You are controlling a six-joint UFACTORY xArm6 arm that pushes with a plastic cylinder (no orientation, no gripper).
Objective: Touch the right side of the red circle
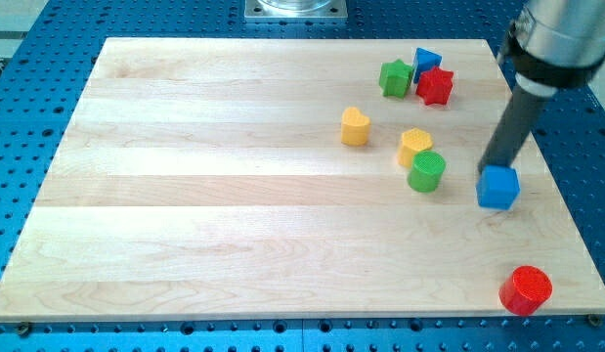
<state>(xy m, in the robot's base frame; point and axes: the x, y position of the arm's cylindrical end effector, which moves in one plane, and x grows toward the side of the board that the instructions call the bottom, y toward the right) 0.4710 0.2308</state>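
The red circle (526, 289) is a red cylinder standing near the board's bottom right corner. My tip (490, 168) is at the end of the dark rod that comes down from the view's top right. It stands just behind and touching the top left of a blue cube (498, 187). The tip is well above the red circle in the view and a little to its left, apart from it.
A green cylinder (426, 171) and a yellow block (414, 146) sit left of the tip. A yellow heart block (355, 127) is further left. A green block (396, 77), a blue block (426, 62) and a red star block (436, 86) cluster at the top right. The wooden board (234, 196) lies on a blue perforated table.
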